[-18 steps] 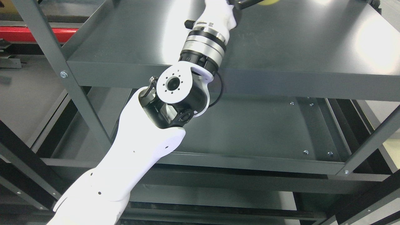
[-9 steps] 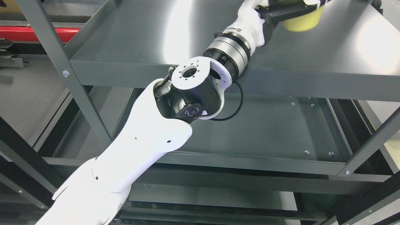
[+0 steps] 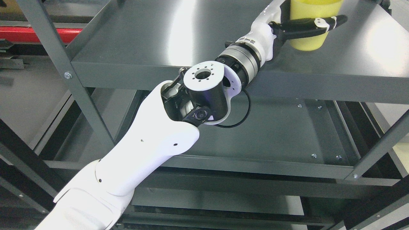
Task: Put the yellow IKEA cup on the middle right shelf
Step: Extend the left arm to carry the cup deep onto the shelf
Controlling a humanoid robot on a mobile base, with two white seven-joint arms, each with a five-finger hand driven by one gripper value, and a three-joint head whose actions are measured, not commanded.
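Item: yellow plastic tumbler-shaped cup (image 3: 311, 30), upper right of frame, upright, base apparently resting on the dark grey sheet-metal shelf (image 3: 159, 48); top cropped by the frame edge.

Holder: left hand (image 3: 287, 27), white shell with black fingers (image 3: 303, 25) curled across the cup's near side, a side grip that keeps it upright for release.

Right arm: not shown.

Status, judged: cup at placement spot; letting go outstanding.

1 yellow cup (image 3: 311, 24); 1 hand (image 3: 287, 22); 1 shelving unit (image 3: 159, 41).
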